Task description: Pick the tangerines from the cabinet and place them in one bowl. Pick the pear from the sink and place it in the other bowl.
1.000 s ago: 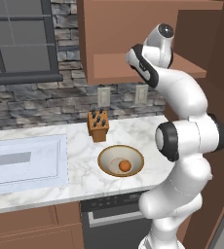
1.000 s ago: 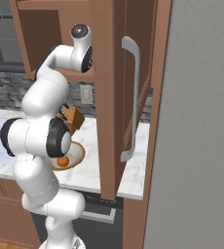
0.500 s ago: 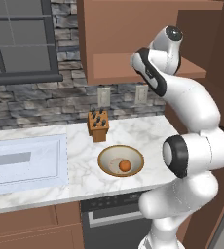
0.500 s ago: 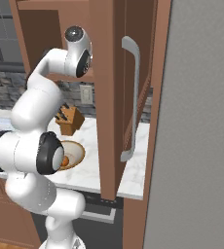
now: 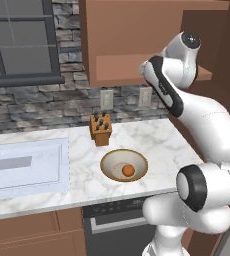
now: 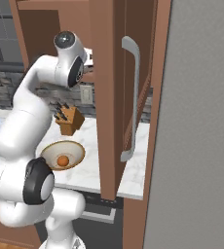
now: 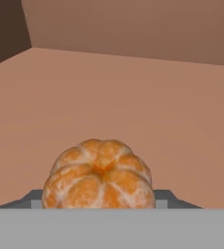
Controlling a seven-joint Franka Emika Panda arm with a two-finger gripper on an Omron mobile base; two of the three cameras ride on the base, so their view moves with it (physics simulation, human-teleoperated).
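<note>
tangerine at the tool inside the cabinet

since a second ago the arm's elbow has swung out and the upper arm has leaned toward the open cabinet; the desk items have stayed put.

nearest in the hand view, a tangerine sits between the fingertips, its segmented top facing the camera. it is round, so no long axis can be told. the tool is narrowed about the fruit, but the grey tips are cut off at the bottom, so i cannot tell if they clamp it. behind it runs the cabinet shelf and back wall.

on the desk, the tan-rimmed bowl holds another tangerine. beyond stands a knife block; the sink lies left.
</note>
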